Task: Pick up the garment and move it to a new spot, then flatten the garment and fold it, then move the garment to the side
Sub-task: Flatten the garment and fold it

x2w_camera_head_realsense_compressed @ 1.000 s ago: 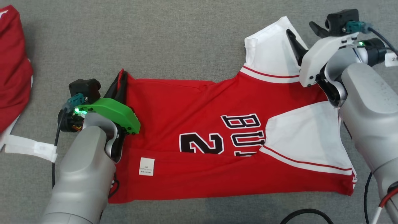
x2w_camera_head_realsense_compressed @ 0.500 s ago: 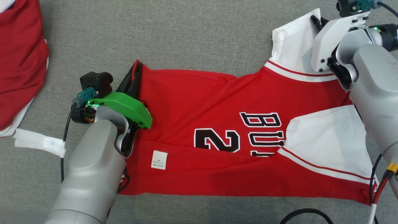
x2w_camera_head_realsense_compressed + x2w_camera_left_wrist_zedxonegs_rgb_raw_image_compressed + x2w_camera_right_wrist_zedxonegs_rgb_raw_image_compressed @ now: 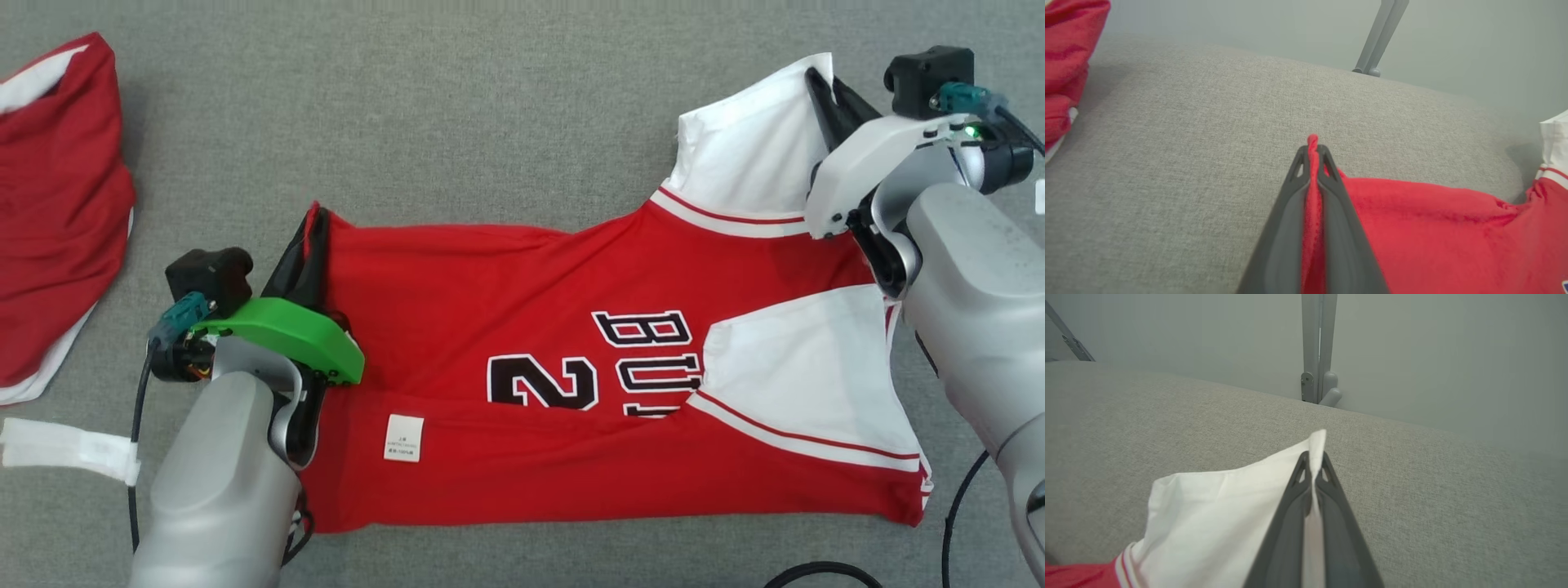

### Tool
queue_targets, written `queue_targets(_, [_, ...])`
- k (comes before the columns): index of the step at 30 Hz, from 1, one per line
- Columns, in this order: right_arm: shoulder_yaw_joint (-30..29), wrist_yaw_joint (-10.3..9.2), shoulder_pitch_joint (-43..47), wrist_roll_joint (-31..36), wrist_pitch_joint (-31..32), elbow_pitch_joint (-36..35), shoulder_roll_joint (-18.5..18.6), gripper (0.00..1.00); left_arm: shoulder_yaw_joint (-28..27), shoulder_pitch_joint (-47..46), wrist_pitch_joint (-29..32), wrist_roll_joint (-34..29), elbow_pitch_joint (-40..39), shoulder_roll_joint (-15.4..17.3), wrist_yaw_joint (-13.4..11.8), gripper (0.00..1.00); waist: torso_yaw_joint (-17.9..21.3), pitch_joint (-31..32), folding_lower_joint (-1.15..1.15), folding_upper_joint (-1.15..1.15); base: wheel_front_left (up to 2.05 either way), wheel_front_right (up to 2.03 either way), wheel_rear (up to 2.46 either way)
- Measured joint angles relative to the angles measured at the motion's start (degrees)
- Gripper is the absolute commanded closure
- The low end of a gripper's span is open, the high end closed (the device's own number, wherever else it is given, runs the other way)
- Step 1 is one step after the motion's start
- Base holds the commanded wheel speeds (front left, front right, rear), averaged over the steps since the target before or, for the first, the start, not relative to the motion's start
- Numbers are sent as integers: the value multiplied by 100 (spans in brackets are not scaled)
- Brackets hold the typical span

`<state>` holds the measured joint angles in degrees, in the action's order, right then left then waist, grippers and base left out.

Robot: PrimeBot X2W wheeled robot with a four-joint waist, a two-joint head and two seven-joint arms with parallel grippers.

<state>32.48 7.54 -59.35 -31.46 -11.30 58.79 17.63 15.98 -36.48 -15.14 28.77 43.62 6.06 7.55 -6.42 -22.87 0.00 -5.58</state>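
- The jersey [image 3: 522, 286] is matt red knit cloth with a fine grain; its sleeves [image 3: 751, 155] are smoother white cloth.
- The grey surface [image 3: 457, 122] under it is coarse woven cloth, matt.
- The fingers [image 3: 1339, 228] of the left gripper [image 3: 1312, 151] are dark matt plastic, as are those of the right gripper [image 3: 1314, 457].
- The green cover [image 3: 286, 327] and white cover [image 3: 865, 155] look like smooth plastic with a faint sheen.
- The forearms [image 3: 220, 490] have a grey satin, finely speckled finish.
- The label [image 3: 404, 438] is thin, white and printed.
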Motion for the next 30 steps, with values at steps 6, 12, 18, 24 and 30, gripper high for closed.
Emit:
queue_targets(6, [231, -1, 861, -537, -263, -648, 215, 100, -110, 818, 0, -15, -482, 81, 0, 100, 183, 544, 0, 0, 0, 0, 0])
queue_targets(12, [321, -1, 1688, -903, -337, -1276, 432, 100, -127, 1413, 0, 69, -717, 163, 0, 100, 288, 915, 0, -1, 0, 0, 0])
queue_targets(18, [281, -1, 2730, -1193, -352, -1900, 523, 100, -303, 1957, 0, 132, -742, 201, 0, 100, 412, 1246, 0, -1, 0, 0, 0])
queue_targets(24, [201, -1, 3564, -1307, -369, -2217, 479, 100, -600, 2408, 0, 154, -625, 199, 0, 100, 562, 1436, 0, -1, 0, 0, 0])
queue_targets(30, [-108, -1, 4092, -1321, -370, -2328, 355, 100, -892, 2752, 0, 243, -646, 65, 0, 100, 668, 1565, 0, -1, 0, 0, 0])
